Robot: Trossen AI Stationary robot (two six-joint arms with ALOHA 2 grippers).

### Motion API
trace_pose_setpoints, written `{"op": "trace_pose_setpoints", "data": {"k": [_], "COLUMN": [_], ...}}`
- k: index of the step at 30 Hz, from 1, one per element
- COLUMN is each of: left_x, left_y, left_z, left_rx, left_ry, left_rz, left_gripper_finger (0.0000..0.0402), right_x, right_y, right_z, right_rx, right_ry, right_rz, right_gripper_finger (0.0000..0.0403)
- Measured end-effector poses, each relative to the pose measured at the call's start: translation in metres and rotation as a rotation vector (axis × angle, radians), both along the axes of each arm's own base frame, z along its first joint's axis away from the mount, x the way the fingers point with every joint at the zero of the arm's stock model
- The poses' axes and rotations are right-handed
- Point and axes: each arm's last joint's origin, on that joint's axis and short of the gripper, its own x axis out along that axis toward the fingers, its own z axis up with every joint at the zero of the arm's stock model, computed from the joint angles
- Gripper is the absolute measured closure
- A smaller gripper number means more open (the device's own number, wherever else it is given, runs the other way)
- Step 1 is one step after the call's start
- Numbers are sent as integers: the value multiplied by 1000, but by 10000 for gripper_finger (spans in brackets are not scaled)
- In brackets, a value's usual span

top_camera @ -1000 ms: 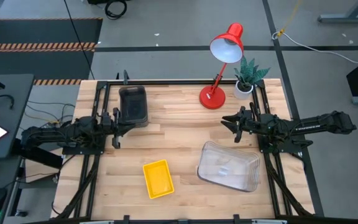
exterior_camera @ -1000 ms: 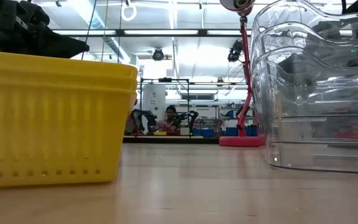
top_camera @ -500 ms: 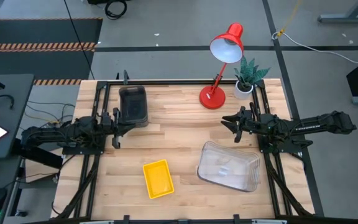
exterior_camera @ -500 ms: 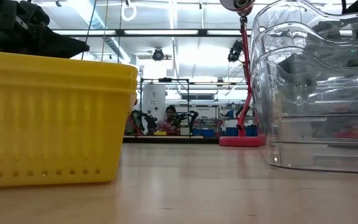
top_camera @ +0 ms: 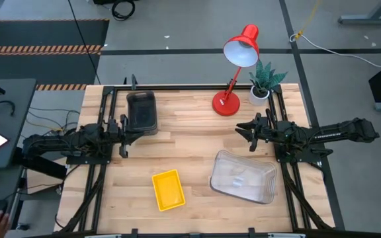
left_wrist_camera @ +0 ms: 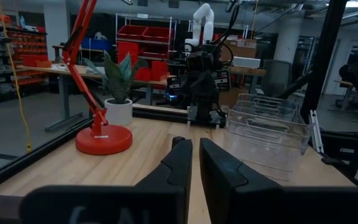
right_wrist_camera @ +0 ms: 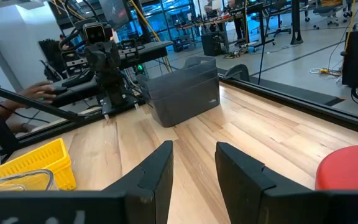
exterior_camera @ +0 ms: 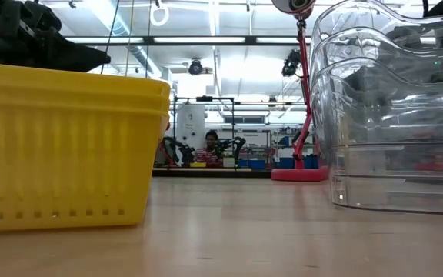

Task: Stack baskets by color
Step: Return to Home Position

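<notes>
A yellow basket [top_camera: 168, 190] sits on its base near the table's front edge. To its right stand clear baskets [top_camera: 243, 177], nested one inside another; their rims show in the low view [exterior_camera: 394, 115]. A dark-grey basket [top_camera: 141, 111] stands at the far left. My left gripper [top_camera: 127, 136] hovers level just in front of the grey basket, its fingers [left_wrist_camera: 178, 163] shut to a narrow slit with nothing in it. My right gripper [top_camera: 242, 132] hovers level beyond the clear baskets, open, with nothing between its fingers [right_wrist_camera: 159, 168].
A red desk lamp [top_camera: 226, 102] and a small potted plant [top_camera: 263, 82] stand at the far right edge. Bare wood lies between the two grippers. A person's hand [right_wrist_camera: 39, 92] shows beyond the table's left side.
Both arms and all the baskets have kept still. A person's hand has come into the high view's lower left corner, off the table.
</notes>
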Motion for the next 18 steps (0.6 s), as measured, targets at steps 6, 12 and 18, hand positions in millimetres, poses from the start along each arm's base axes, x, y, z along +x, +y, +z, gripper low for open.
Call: {"op": "trace_pose_setpoints", "data": {"k": [6,12,18], "left_x": [0,0,0], "left_y": [0,0,0], "left_z": [0,0,0], "left_rx": [0,0,0], "left_ry": [0,0,0], "left_rz": [0,0,0], "left_gripper_finger": [373,368,361], "right_x": [0,0,0], "right_y": [0,0,0], "right_z": [0,0,0], "right_rx": [0,0,0], "right_ry": [0,0,0], "right_rz": [0,0,0], "right_gripper_finger": [277,278,278]}}
